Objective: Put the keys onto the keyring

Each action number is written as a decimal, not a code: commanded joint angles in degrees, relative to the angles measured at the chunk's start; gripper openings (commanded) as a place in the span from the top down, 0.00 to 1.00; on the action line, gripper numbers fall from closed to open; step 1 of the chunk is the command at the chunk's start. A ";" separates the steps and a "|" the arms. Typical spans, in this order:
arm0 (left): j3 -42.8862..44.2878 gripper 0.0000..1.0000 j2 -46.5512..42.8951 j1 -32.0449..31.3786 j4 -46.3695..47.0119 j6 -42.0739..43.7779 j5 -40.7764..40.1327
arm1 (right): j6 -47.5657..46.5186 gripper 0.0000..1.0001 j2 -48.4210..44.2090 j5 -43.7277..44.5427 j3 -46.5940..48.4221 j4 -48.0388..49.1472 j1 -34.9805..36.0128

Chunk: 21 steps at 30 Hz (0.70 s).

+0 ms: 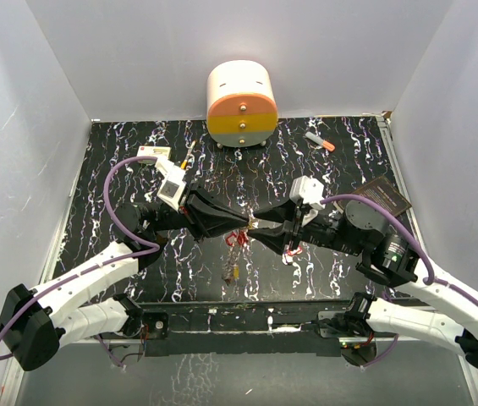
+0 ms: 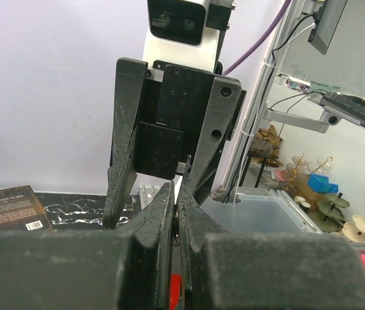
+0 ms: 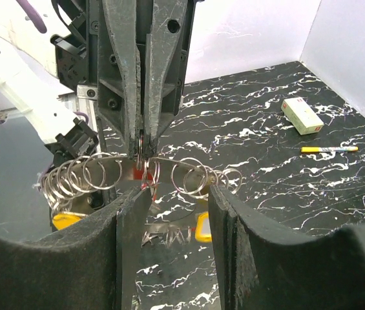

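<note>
Top external: left fingers [image 1: 244, 222] and right fingers [image 1: 277, 228] meet tip to tip above the counter [image 1: 340, 169]. The keyring [image 1: 255, 223] sits between them, likely raised for threading.

Left wrist: left pair pinched shut on the ring; right pair apart, empty.

Right wrist alone shows stretched wire loops, a red key [image 3: 145, 177] and 2 yellow keys [image 3: 203, 226] below.

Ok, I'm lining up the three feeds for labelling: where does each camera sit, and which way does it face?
Top external: above and behind the bases, looking down on the table; left arm and right arm show, left gripper facing right gripper.
Left wrist: on the left arm, facing rightward along its shut fingers at the right gripper.
Right wrist: on the right arm, facing leftward past its open fingers at the left gripper pinching the keyring.
Shared: top and right wrist show the white box; top and left wrist, the book.
</note>
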 commanded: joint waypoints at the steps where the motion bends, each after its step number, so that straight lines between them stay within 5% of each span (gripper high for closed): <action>1: 2.70 1.00 -1.37 -0.20 2.65 -0.57 -0.61 | -0.59 0.51 -0.79 -0.29 0.98 4.52 0.11; 21: 2.66 1.00 -2.16 -0.21 2.70 -1.05 -0.36 | -3.50 0.48 -2.74 4.61 -1.22 8.56 0.11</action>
